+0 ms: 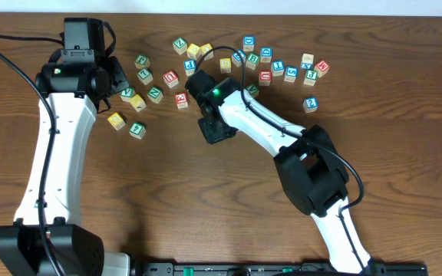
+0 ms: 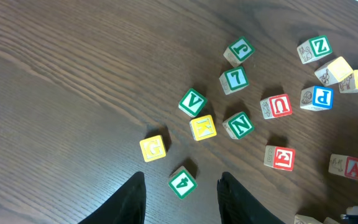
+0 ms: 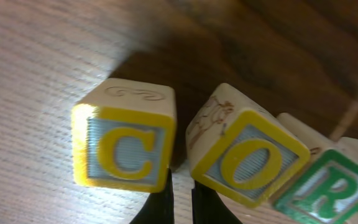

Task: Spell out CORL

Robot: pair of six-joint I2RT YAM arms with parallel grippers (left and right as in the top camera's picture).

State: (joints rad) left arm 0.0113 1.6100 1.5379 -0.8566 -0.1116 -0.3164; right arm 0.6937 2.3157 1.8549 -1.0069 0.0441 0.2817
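Fingers [image 3: 159, 210] of right gripper [image 3: 182, 208] nearly closed, empty, below C block [image 3: 126, 146], bottom centre; left gripper [image 2: 182, 200] partly open, empty, flanking 4 block [image 2: 182, 182].

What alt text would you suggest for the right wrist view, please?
Three wooden cubes stand in a row on the brown wooden table: a yellow C cube, a tilted yellow O cube and, cropped at the right edge, a green R cube. The right end effector shows its dark tips at the bottom.
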